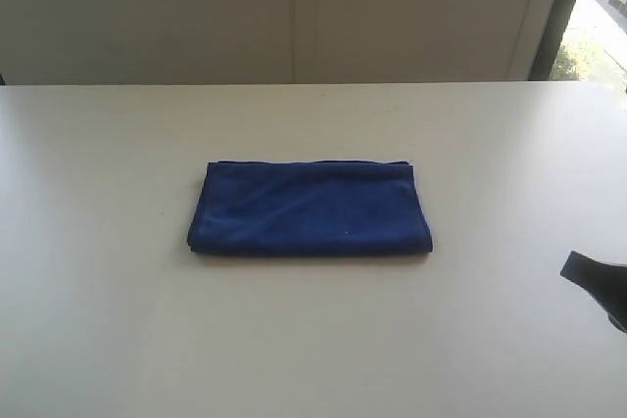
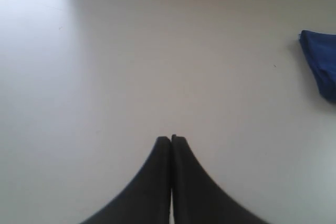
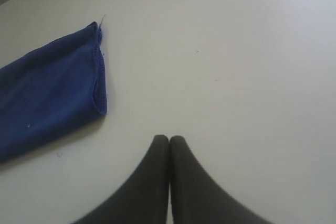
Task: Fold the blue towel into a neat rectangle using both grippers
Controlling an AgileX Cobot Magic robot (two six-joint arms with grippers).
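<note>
The blue towel (image 1: 310,209) lies folded into a flat rectangle in the middle of the white table (image 1: 108,154). My right gripper (image 1: 570,267) pokes in at the right edge of the exterior view, well clear of the towel. In the right wrist view the right gripper (image 3: 169,139) is shut with nothing held, and the towel (image 3: 50,98) lies off to one side. My left gripper (image 2: 171,139) is shut and empty above bare table. Only a corner of the towel (image 2: 321,69) shows at that frame's edge. The left arm is out of the exterior view.
A pale wall (image 1: 294,7) stands behind the table's far edge. A window strip (image 1: 598,7) shows at the upper right.
</note>
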